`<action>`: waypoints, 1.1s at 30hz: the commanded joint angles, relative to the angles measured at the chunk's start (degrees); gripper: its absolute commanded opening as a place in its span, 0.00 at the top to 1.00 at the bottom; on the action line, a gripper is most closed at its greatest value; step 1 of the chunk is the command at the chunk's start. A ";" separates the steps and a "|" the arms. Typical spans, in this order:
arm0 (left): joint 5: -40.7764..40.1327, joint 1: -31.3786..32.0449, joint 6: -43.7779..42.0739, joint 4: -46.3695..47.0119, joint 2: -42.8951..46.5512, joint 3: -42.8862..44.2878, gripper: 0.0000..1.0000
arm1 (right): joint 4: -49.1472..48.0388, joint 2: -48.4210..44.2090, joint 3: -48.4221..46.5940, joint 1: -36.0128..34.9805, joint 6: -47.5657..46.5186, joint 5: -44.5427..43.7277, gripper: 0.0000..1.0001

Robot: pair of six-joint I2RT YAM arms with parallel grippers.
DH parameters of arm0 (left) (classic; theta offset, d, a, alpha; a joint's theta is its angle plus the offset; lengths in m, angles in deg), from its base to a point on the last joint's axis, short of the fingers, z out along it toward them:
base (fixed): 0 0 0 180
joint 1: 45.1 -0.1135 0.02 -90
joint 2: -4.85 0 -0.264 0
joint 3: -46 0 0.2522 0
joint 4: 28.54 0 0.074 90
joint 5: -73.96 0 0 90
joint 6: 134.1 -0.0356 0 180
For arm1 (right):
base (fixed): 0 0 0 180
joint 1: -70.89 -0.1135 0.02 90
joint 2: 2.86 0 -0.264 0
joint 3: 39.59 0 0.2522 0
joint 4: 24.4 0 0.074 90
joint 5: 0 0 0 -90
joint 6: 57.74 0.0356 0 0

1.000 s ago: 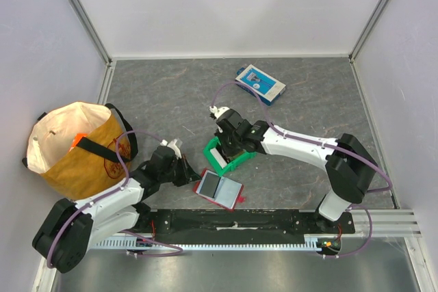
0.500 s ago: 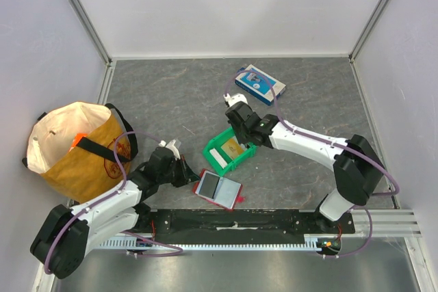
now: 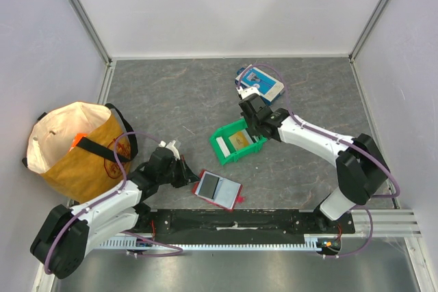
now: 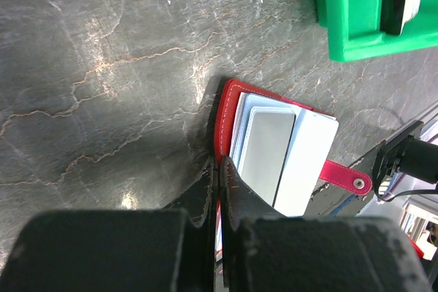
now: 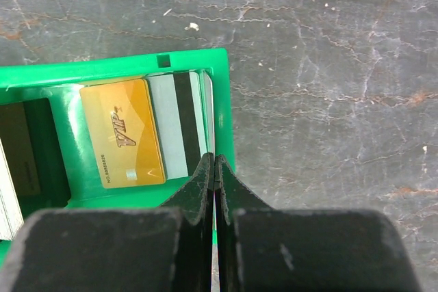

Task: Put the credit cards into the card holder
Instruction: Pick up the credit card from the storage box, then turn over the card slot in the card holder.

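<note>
The red card holder (image 3: 219, 189) lies open near the front edge, with a grey card (image 4: 263, 152) and a white card (image 4: 309, 162) in it. My left gripper (image 3: 187, 173) is shut on its left red flap (image 4: 226, 111). The green bin (image 3: 237, 141) holds more credit cards: a gold one (image 5: 123, 143), a white one with a black stripe (image 5: 174, 124) and a dark one (image 5: 20, 148). My right gripper (image 3: 255, 130) is shut at a thin card just inside the bin's right wall (image 5: 222, 100), fingertips (image 5: 205, 169) pressed together.
A blue-and-white box (image 3: 262, 83) lies just behind the right wrist. A tan fabric bag (image 3: 75, 148) stands at the left wall. A black rail (image 3: 233, 223) runs along the near edge, and white walls enclose the grey floor.
The right gripper has pulled the green bin back and to the right, away from the card holder. The left arm and the card holder have stayed put.
</note>
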 commanded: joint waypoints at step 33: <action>-10.34 -0.15 13.35 -18.64 34.59 1.12 0.98 | -26.15 -15.98 19.49 -22.92 37.44 6.79 1.00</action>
